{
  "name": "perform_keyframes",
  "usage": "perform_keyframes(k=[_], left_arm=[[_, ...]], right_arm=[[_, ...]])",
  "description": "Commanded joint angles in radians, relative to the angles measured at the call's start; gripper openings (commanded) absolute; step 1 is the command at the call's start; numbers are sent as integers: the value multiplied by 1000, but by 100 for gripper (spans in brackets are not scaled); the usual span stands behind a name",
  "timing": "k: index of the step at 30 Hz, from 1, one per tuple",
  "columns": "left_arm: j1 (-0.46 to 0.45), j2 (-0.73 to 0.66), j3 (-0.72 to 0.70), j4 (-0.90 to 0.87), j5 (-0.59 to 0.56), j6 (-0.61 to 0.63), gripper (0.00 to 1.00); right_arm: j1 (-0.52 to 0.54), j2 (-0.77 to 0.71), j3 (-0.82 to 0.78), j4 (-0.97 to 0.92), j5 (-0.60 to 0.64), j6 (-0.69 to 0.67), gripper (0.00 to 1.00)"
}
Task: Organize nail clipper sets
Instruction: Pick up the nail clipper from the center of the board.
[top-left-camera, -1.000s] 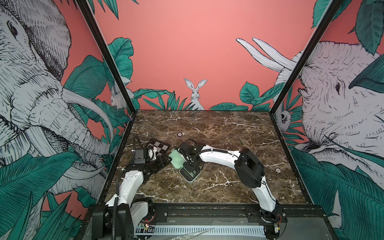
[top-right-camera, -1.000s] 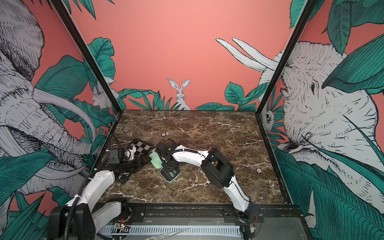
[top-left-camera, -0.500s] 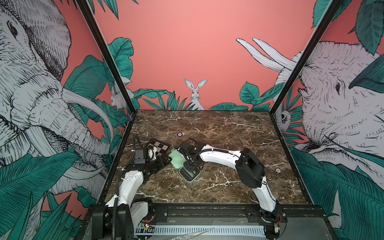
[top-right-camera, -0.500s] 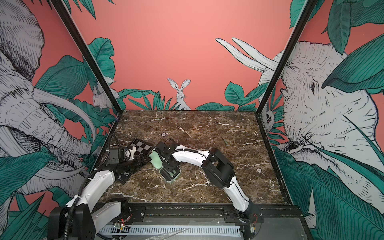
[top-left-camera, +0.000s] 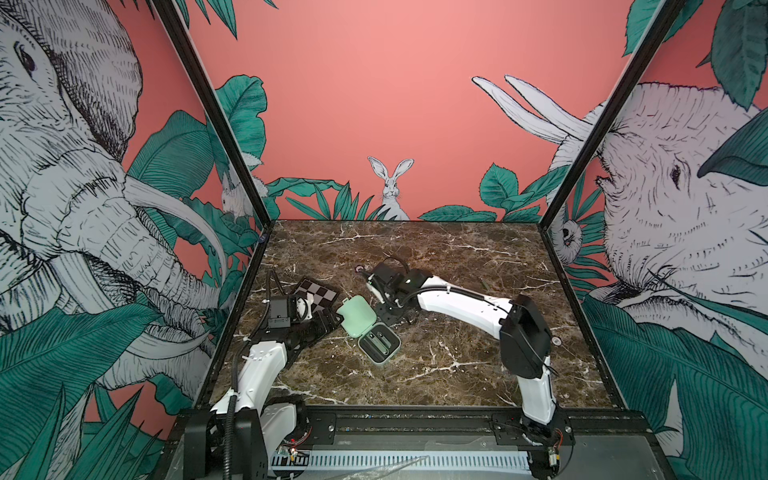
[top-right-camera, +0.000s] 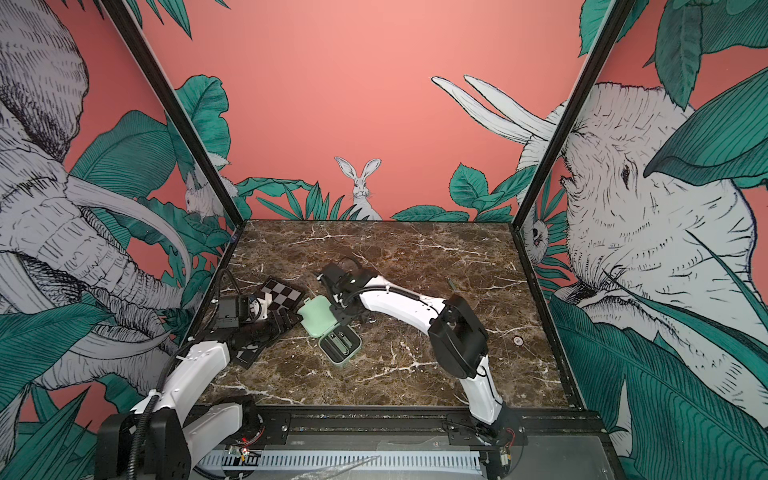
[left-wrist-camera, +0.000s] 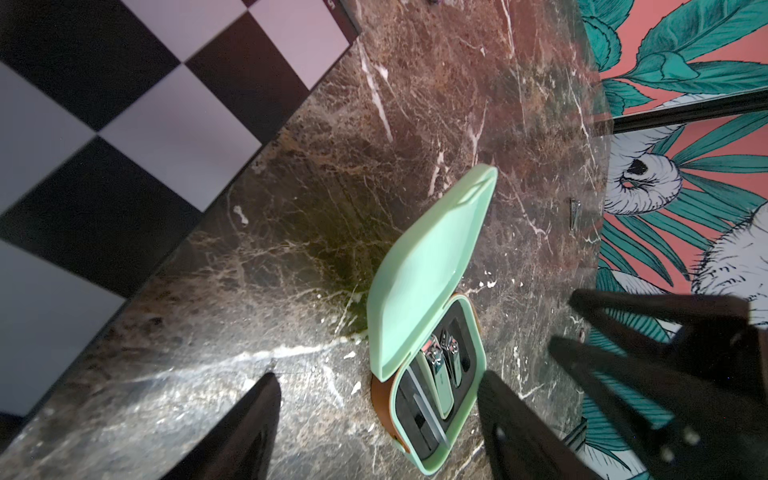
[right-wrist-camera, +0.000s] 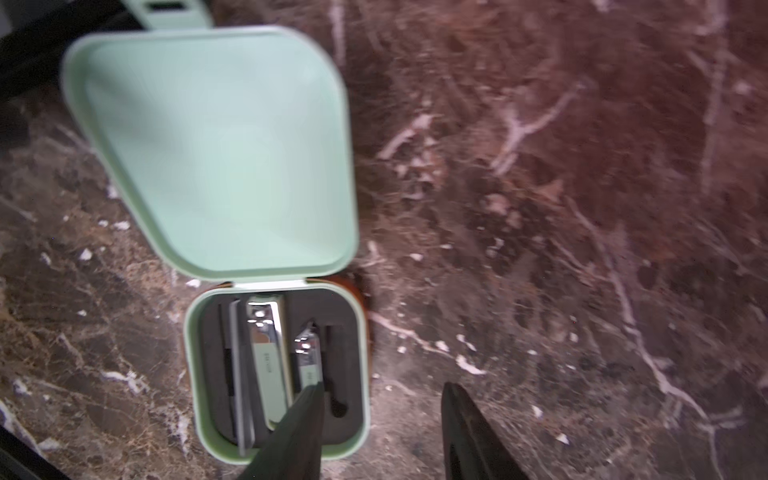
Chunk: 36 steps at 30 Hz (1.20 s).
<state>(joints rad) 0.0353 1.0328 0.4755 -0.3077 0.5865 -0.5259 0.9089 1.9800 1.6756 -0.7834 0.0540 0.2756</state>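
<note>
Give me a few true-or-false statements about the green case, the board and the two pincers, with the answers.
1. The case has its lid open. True.
2. The case is empty. False: clippers lie in its dark insert.
3. Both pincers are shut. False: the left pincer and the right pincer both stand open.
4. A checkered board lies on the table. True.
5. The table is plain white. False: it is brown marble.

A checkered board (top-left-camera: 318, 292) lies on the marble tabletop (top-left-camera: 457, 249).
</note>
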Motion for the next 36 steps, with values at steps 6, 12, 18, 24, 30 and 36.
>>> perform_keyframes(k=[6, 12, 18, 24, 30, 36], left_arm=[[5, -35, 23, -38, 7, 15, 77], [5, -16, 21, -23, 7, 13, 77], [5, -7, 26, -22, 41, 14, 77], [5, -1, 25, -25, 32, 14, 77], [5, 18, 32, -15, 30, 10, 77], [5, 33, 40, -12, 26, 8, 77]], right_arm=[[-418, -123, -212, 11, 109, 25, 66], [-597, -73, -216, 0, 104, 6, 67], [-667, 13, -137, -22, 88, -5, 62], [-725, 91, -60, -32, 38, -15, 47], [-749, 161, 9, -52, 27, -29, 41], [-761, 207, 50, -61, 12, -44, 37]])
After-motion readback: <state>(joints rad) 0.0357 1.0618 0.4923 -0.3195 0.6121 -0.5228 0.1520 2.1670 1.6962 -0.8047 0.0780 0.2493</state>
